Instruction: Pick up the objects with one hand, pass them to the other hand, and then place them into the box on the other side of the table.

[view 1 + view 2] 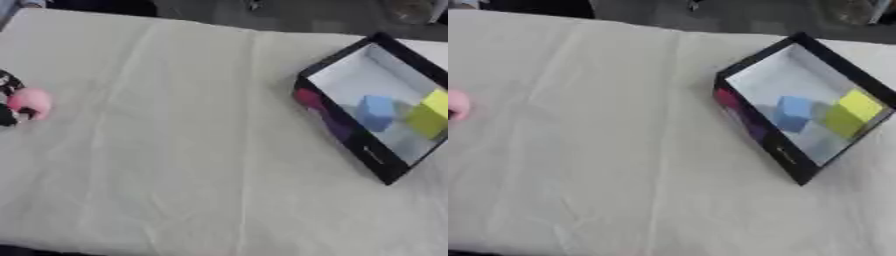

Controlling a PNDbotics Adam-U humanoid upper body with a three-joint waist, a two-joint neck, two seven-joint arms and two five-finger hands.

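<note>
I see a pink object (pixel 31 102) at the far left edge of the table, rounded and roughly as wide as it is tall, so I can assign it no long axis and no pointing direction. Its surface is too blurred for me to make out more than colour and outline.

Left hand (pixel 8 98): only black parts show at the left edge of the left eye view, above and below-left of the pink object and touching or overlapping its outline. The black pieces bracket the object on its left side. I cannot tell whether the fingers are curled round it, pinching it, or merely beside it. In the right eye view only a sliver of the pink object shows at the left border.

Right hand: in neither view.

The box (pixel 756 131) sits well apart from the pink object, on the right side of the table, turned at an angle to the table edges. Black walls, pale floor, a pink and purple patch on the near-left outer wall. Inside lie a blue cube (pixel 793 113) and a yellow-green cube (pixel 850 112), the blue to the left, the two near each other.

The table (pixel 192 150) is covered by a cream cloth with faint creases. Beyond its far edge the floor is dark grey.
</note>
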